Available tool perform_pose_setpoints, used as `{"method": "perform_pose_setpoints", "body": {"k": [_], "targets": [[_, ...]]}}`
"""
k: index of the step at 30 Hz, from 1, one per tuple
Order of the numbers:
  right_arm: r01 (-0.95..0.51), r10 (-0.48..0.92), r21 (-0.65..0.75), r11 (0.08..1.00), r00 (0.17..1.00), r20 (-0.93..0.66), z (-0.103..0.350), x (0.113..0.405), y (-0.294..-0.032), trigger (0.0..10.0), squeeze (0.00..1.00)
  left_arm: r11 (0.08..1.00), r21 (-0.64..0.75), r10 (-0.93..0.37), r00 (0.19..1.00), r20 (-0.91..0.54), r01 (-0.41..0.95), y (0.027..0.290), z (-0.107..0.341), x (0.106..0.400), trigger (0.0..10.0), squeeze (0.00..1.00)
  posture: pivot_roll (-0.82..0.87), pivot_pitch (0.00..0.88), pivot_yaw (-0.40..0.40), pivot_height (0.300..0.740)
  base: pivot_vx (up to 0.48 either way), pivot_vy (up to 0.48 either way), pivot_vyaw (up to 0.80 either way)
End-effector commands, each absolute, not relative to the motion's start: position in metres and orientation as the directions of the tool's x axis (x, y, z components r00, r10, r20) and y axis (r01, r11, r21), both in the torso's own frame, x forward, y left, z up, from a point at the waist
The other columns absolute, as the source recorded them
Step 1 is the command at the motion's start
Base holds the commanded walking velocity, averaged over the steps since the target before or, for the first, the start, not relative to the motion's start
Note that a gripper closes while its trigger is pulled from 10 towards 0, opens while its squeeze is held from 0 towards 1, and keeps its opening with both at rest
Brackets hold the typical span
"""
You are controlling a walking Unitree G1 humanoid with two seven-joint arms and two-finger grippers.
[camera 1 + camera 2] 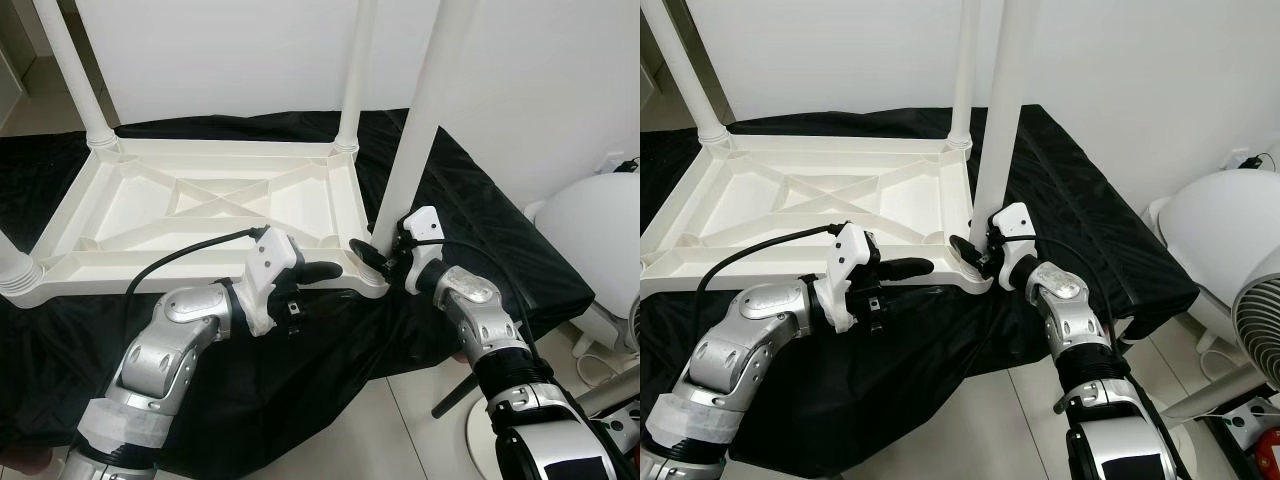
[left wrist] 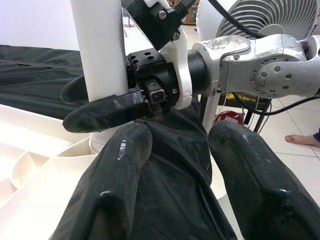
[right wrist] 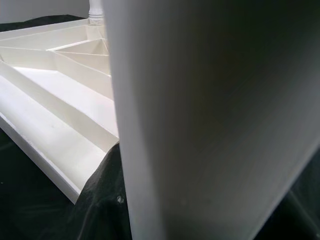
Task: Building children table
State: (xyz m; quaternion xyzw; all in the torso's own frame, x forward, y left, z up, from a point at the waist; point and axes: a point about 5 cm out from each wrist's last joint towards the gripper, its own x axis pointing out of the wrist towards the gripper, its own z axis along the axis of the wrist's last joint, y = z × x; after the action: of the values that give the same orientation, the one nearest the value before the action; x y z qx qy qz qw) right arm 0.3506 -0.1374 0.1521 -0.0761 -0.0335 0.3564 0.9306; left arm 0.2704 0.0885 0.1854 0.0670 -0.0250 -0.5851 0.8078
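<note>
Counting four white legs, we see the ribbed tabletop (image 1: 215, 205) upside down on black cloth (image 1: 480, 230). Our right gripper (image 1: 372, 257) clamps the near leg (image 1: 420, 120); left gripper (image 1: 318, 275) hovers open.

table legs (image 1: 420, 110) cut off above, leg socket perhaps hidden

Right gripper (image 1: 372, 258) clamps its fingers round the near table leg (image 1: 415, 130); left gripper (image 1: 322, 273) points at that corner.
</note>
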Motion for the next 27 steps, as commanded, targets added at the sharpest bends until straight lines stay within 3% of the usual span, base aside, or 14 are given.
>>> {"method": "perform_pose_setpoints", "body": {"k": [1,3,5,8,16,27], "targets": [[-0.679,0.681,-0.119,0.724,0.732,-0.031,0.140,0.345,-0.135,10.0,0.00,0.379,0.139,-0.921,0.388,-0.039,0.915,0.091,0.186,0.274,10.0,0.00,0.05,0.045,-0.010,0.740,0.000,0.000,0.00],[-0.679,0.681,-0.119,0.724,0.732,-0.031,0.140,0.345,-0.135,10.0,0.00,0.379,0.139,-0.921,0.388,-0.039,0.915,0.091,0.186,0.274,10.0,0.00,0.05,0.045,-0.010,0.740,0.000,0.000,0.00],[-0.580,0.584,-0.133,0.803,0.812,-0.012,0.142,0.348,-0.138,10.0,0.00,0.375,0.140,-0.923,0.383,-0.040,0.916,0.090,0.186,0.275,10.0,0.00,0.04,0.048,-0.009,0.740,0.000,0.000,0.00],[-0.530,0.535,-0.136,0.837,0.845,0.003,0.144,0.347,-0.137,10.0,0.00,0.374,0.141,-0.923,0.383,-0.041,0.917,0.090,0.186,0.276,10.0,0.00,0.04,0.049,-0.007,0.740,0.000,0.000,0.00],[-0.463,0.466,-0.073,0.884,0.884,0.030,0.145,0.344,-0.130,10.0,0.00,0.371,0.139,-0.924,0.379,-0.041,0.918,0.090,0.186,0.275,10.0,0.00,0.04,0.052,-0.002,0.740,0.000,0.000,0.00],[-0.153,0.153,0.032,0.988,0.988,-0.015,0.133,0.344,-0.116,10.0,0.00,0.375,0.136,-0.923,0.383,-0.038,0.917,0.089,0.185,0.274,10.0,0.00,0.05,0.055,-0.014,0.740,0.000,0.000,0.00]]}}
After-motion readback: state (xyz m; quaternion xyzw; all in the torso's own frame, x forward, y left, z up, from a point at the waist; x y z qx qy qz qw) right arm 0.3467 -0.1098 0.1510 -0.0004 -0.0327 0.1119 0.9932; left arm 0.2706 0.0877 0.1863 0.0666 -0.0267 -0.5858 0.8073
